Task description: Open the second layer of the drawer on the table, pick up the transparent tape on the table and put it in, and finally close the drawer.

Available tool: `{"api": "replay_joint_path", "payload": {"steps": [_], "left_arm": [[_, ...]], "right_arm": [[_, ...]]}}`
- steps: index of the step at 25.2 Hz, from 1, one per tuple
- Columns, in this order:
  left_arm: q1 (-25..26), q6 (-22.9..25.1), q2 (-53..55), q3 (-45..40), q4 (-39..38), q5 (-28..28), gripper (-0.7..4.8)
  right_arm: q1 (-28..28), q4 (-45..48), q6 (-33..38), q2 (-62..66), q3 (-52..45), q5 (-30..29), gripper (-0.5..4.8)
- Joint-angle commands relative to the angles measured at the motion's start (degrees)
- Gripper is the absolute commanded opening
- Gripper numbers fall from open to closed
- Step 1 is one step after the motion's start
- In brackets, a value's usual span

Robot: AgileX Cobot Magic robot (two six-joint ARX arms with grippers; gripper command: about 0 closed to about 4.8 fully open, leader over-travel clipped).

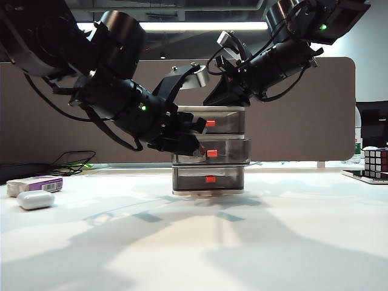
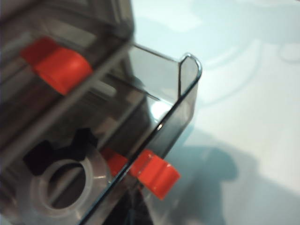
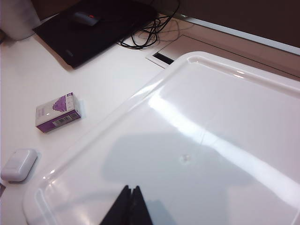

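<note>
While the transparent tape [image 2: 65,187] already lies flat inside the second layer [image 2: 154,122], which stands pulled partway out of the drawer [image 1: 209,148], the step in hand looks to be the closing push. Left tool [image 1: 182,142], closed per the exterior view w/ nothing seen between its fingers, sits at the front-left of the mid tier, just beside that tier's red-orange tab [image 1: 212,153]. Right tool [image 3: 127,208], fingertips pinched together & empty, rests on or just above the unit's white lid [image 3: 211,140]; contact can't be confirmed. To do it well, imo: press squarely on the tray's front face near the tab, straight back along the rails, slow & level, so the tray doesn't skew or jam; keep the right tool bearing down on the lid so the light unit doesn't slide across the counter [image 1: 273,242]; stop once the front sits flush w/ the tiers above & below. Count: 3 tiers, 3 red-orange tabs in the exterior view (2 in the left wrist view), 1 tape ring w/ black end piece, 2 arms. Off to the side on the counter: 1 purple-and-white box [image 3: 58,112], 1 white rounded case [image 3: 18,164], 1 colour cube [image 1: 376,162].
</note>
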Motion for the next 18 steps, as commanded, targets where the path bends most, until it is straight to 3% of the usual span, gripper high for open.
{"api": "replay_joint_path", "payload": {"steps": [1, 18], "left_arm": [[-0.07, -0.22, 0.85, 0.22, 3.76, -1.29, -0.06], [-0.02, -0.2, 4.81, 0.72, 14.91, -15.04, -0.06]], "right_arm": [[0.07, -2.47, -0.61, 0.04, -0.13, 0.26, -0.05], [0.09, -2.58, -1.53, 0.04, -0.13, 0.31, -0.05]]}}
